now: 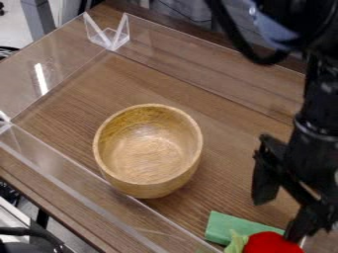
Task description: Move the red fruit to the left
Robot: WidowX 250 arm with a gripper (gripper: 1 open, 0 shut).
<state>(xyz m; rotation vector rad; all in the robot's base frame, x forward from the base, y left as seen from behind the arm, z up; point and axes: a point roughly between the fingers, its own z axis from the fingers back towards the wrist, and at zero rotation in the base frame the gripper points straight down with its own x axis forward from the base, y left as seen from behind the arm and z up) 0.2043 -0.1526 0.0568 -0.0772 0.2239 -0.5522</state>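
Wood-grain worktop point(251, 109) w/ clear acrylic walls. Left-centre: empty wooden bowl point(148, 149). Bottom right, at frame edge: red fruit point(271, 242), leafy top, touching a flat green block point(228, 225). Black claw point(288, 196) hangs just above it, jaws wide apart, nothing held. Fruit likely light, hard, slippery; pinch across its round middle.

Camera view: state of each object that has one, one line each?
gripper: open, empty, pointing down just above the red fruit
red fruit: on the table at the bottom right edge, not gripped, partly cut off by the frame
wooden bowl: upright, empty
green block: lying flat beside the fruit
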